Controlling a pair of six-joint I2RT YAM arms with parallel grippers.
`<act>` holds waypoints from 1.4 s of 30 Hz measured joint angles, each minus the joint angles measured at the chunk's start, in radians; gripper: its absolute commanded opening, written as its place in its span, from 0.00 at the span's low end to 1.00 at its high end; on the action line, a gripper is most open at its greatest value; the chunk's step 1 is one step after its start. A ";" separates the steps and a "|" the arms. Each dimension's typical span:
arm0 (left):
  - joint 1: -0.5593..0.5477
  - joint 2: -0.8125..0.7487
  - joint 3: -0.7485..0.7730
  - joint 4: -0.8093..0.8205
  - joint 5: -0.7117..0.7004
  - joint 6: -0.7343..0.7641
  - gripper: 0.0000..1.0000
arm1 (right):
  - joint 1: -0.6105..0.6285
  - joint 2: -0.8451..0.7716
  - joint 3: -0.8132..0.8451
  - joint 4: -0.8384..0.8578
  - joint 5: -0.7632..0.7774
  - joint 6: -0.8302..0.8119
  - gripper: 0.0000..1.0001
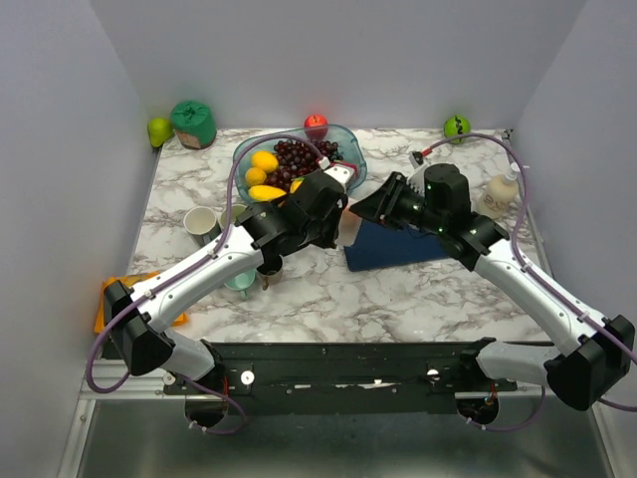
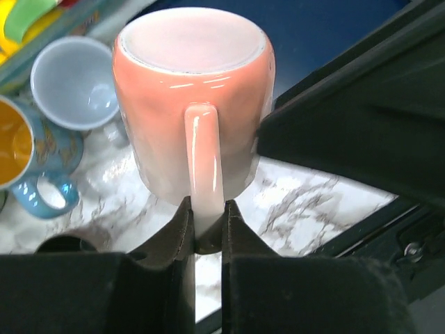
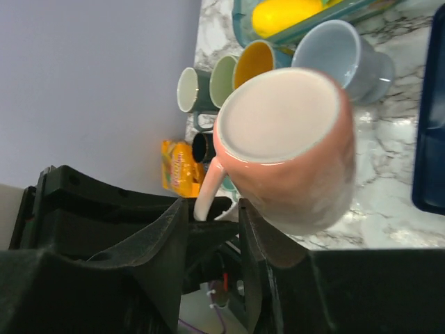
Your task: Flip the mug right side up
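A salmon-pink mug (image 2: 191, 104) hangs above the marble table (image 1: 418, 299), its flat pale base (image 3: 278, 115) turned toward both wrist cameras. My left gripper (image 2: 206, 223) is shut on the mug's handle (image 2: 204, 153), which is pinched between the two fingers. My right gripper (image 3: 212, 205) is open; its right finger lies against the mug's side. The handle shows in the gap, touching neither finger. In the top view the two grippers meet over the table's middle, left gripper (image 1: 333, 199) facing right gripper (image 1: 383, 207), and the mug is mostly hidden between them.
A fruit bowl (image 1: 350, 139) stands at the back. Other mugs cluster left: a pale blue one (image 2: 73, 80), a blue one with a yellow inside (image 2: 28, 156), a cream one (image 1: 202, 224). A dark blue tray (image 1: 398, 249) lies centre-right. An orange packet (image 1: 109, 299) and a white bottle (image 1: 498, 194) sit at the sides.
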 measured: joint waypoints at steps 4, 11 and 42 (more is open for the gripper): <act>0.003 -0.020 -0.019 -0.077 0.016 -0.018 0.00 | 0.000 -0.070 -0.028 -0.043 0.046 -0.061 0.44; 0.003 -0.061 -0.024 -0.178 0.099 -0.051 0.00 | 0.000 -0.078 -0.046 -0.065 0.124 -0.145 0.27; 0.320 -0.134 -0.368 0.048 0.652 -0.766 0.00 | 0.053 0.063 -0.305 -0.024 0.174 -0.287 0.41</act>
